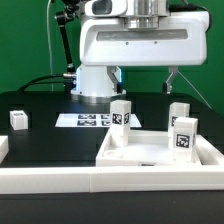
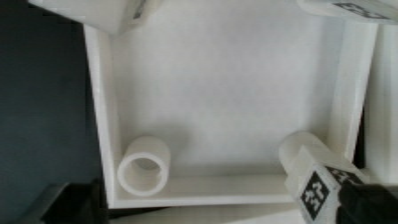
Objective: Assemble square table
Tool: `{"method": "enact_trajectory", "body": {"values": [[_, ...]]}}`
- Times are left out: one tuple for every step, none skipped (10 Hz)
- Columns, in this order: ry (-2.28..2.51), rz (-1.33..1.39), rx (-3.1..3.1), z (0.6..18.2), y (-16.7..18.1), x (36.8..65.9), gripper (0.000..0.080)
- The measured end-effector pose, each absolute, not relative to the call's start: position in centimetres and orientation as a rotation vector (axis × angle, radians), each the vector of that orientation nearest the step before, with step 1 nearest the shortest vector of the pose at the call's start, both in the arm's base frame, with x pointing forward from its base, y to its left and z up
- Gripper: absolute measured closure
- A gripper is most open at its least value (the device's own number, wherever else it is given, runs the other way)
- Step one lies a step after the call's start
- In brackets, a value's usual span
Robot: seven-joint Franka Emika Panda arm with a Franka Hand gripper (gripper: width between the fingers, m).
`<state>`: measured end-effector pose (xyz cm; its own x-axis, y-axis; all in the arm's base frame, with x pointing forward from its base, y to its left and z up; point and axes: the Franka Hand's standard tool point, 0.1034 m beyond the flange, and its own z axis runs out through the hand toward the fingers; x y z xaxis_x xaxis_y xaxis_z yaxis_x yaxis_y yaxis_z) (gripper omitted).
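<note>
The tabletop (image 1: 150,152) is lying tray-side up on the black bench (image 1: 50,135), against the low white border wall (image 1: 60,178) at the front. Three tagged legs are standing in it: one (image 1: 121,114) at its far corner, two (image 1: 184,134) bunched on the exterior view's right, partly overlapping. A fourth leg (image 1: 18,119) is sitting well apart on the left. The marker board (image 1: 88,120) is lying behind. The arm's white body is filling the top, cropped off. The fingers (image 2: 71,203) are showing as grey angled brackets with dark tips, standing wide apart, gripping nothing.
</note>
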<state>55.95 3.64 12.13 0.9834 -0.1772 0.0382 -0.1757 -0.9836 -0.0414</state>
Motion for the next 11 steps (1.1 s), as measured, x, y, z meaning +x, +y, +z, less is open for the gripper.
{"method": "enact_trajectory", "body": {"values": [[0.15, -0.067, -3.102, 12.1, 3.5, 55.9, 0.015], [-0.076, -0.067, -3.117, 12.1, 2.9, 55.8, 0.015], [-0.406, -0.059, -3.109, 12.2, 1.2, 55.3, 0.015], [-0.607, -0.052, -3.083, 12.2, -0.1, 55.0, 0.015], [-0.71, -0.05, -3.063, 12.2, -1.2, 54.9, 0.015], [-0.764, -0.047, -3.054, 12.1, -0.9, 54.9, 0.015], [-0.892, -0.046, -3.02, 12.1, -0.9, 54.9, 0.015], [-0.866, -0.046, -3.027, 12.1, -1.0, 54.9, 0.015], [-0.895, -0.045, -3.019, 12.1, -1.3, 54.8, 0.015], [-0.946, -0.036, -3.005, 12.0, -3.3, 53.8, 0.015], [-0.984, -0.039, -3.001, 11.7, -5.8, 52.6, 0.015]]}}
